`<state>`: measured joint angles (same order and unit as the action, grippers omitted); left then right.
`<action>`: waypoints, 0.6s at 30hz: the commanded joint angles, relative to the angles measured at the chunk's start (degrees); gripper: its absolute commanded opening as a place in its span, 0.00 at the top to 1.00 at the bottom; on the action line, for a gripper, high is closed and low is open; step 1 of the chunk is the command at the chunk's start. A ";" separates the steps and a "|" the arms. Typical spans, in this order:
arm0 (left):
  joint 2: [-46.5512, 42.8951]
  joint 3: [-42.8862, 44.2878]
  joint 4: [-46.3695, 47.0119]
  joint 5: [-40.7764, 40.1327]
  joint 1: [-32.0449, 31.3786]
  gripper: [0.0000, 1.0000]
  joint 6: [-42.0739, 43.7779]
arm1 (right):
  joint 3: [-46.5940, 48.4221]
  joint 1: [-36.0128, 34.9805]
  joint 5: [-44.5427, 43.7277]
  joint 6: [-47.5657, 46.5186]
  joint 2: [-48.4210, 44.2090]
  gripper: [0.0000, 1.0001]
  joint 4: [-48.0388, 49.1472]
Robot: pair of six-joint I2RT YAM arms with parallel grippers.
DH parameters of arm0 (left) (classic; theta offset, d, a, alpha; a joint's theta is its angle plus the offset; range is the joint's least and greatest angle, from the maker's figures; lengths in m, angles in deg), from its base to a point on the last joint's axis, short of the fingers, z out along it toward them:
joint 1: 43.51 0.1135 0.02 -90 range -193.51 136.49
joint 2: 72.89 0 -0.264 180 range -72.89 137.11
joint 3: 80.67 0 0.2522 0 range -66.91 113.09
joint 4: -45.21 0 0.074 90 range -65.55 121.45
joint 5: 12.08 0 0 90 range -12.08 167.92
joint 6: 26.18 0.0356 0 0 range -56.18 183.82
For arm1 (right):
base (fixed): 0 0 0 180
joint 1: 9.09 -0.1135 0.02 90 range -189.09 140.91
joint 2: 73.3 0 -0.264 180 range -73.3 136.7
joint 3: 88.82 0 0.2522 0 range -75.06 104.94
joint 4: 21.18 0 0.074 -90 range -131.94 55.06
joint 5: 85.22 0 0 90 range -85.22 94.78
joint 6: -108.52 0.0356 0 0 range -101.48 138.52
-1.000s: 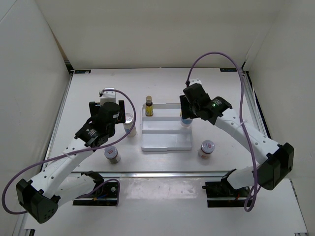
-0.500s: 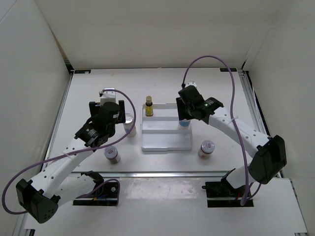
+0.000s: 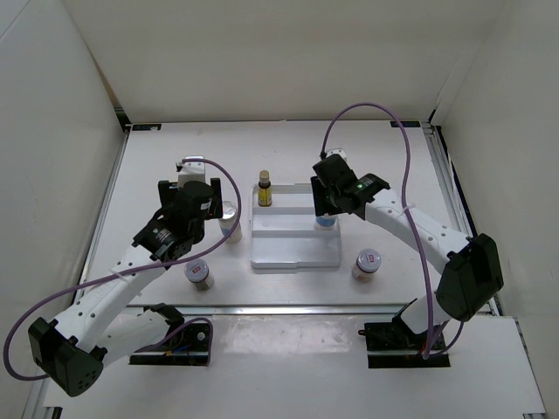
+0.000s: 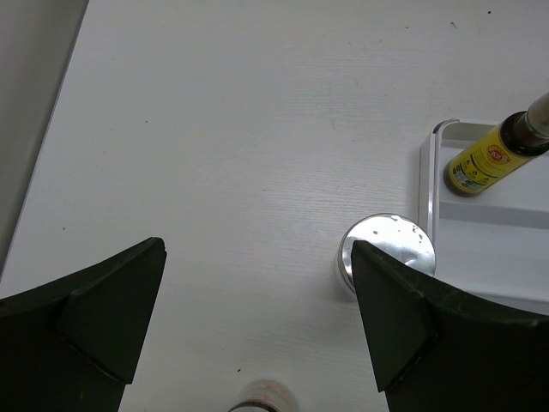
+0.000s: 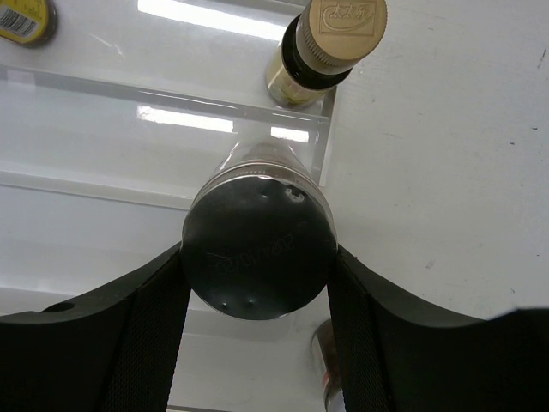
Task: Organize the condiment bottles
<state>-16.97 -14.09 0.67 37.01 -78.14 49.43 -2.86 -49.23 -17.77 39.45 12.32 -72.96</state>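
Seen from above, the right gripper (image 5: 257, 257) hides most of its load and the right brown bottle (image 5: 330, 43) behind it. The wrist view shows it clamped on the held cylinder (image 5: 257, 227), whose lid is dark in shadow, over the right end of the white tray (image 3: 293, 253) at the middle of the desk (image 3: 175, 157). The left gripper (image 4: 257, 257) is spread wide and holds nothing. The free cylinder (image 4: 388, 249) stands just left of the tray.

There are two slim brown bottles. The left brown bottle (image 3: 265, 188) is at the tray's far left corner and the other at its far right. There are also two cylinders and two squat jars. The left jar (image 3: 199, 273) and right jar (image 3: 368, 261) sit toward the near edge, either side of the tray.
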 commanded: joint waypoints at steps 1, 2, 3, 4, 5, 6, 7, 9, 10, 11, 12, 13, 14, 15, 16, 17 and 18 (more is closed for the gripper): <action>-0.46 0.53 0.90 0.39 -0.17 0.00 0.07 | 0.74 -0.11 -1.10 0.96 -0.72 0.61 2.07; -0.46 0.53 0.90 0.39 -0.17 0.00 0.07 | 0.74 -0.11 -1.10 0.96 -0.72 0.61 2.07; -0.46 0.53 0.90 0.39 -0.17 0.00 0.07 | 0.74 -0.11 -1.10 0.96 -0.20 0.61 2.07; 0.06 0.53 0.90 0.39 -0.17 0.00 0.07 | 0.22 -0.11 -1.10 0.96 -0.19 0.58 2.07; 0.07 0.53 0.90 0.39 -0.17 0.00 0.07 | 0.22 -0.11 -1.10 0.96 -0.19 0.58 2.07; 0.07 0.53 0.90 0.39 -0.17 0.00 0.07 | 0.22 -0.11 -1.62 0.96 -0.19 0.57 2.07; 0.07 0.53 0.90 0.39 -0.17 0.00 0.07 | 0.22 -0.11 -1.62 0.96 -0.19 0.55 2.07; 0.07 0.53 0.90 0.39 -0.17 0.00 0.07 | 0.22 -0.11 -1.62 0.96 -0.19 0.53 2.07; 0.07 0.53 0.90 0.39 -0.17 0.00 0.07 | 0.22 -0.11 -2.15 0.96 -0.19 0.51 2.07; 0.07 0.53 0.90 0.39 -0.17 0.00 0.07 | 0.22 -0.11 -2.15 0.96 0.41 0.49 2.07; 0.59 0.53 0.90 0.39 -0.17 0.00 0.07 | 0.22 -0.11 -2.15 0.96 0.42 0.47 2.07; 0.59 0.53 0.90 0.39 -0.17 0.00 0.07 | 0.22 -0.11 -2.15 0.96 0.42 0.45 2.07; 0.59 0.53 0.90 0.39 -0.17 0.00 0.07 | 0.22 -0.11 -2.15 0.96 0.42 0.41 2.07; 0.59 0.53 0.90 0.39 -0.17 0.00 0.07 | 0.22 -0.11 -2.15 0.96 0.42 0.39 1.55; 0.59 0.53 0.90 0.39 -0.17 0.00 0.07 | 0.22 -0.11 -2.15 0.96 0.42 0.35 1.55; 0.59 0.53 0.90 0.39 -0.17 0.00 0.07 | 0.22 -0.11 -2.15 1.57 0.42 0.32 1.55; 0.59 0.53 0.90 0.39 -0.17 0.00 0.07 | 0.22 -0.11 -2.15 1.57 0.42 0.30 1.55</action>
<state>-15.99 -14.09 0.67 37.01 -78.14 49.43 -2.88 -49.23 -18.05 39.84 13.30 -72.96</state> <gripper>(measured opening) 0.998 0.687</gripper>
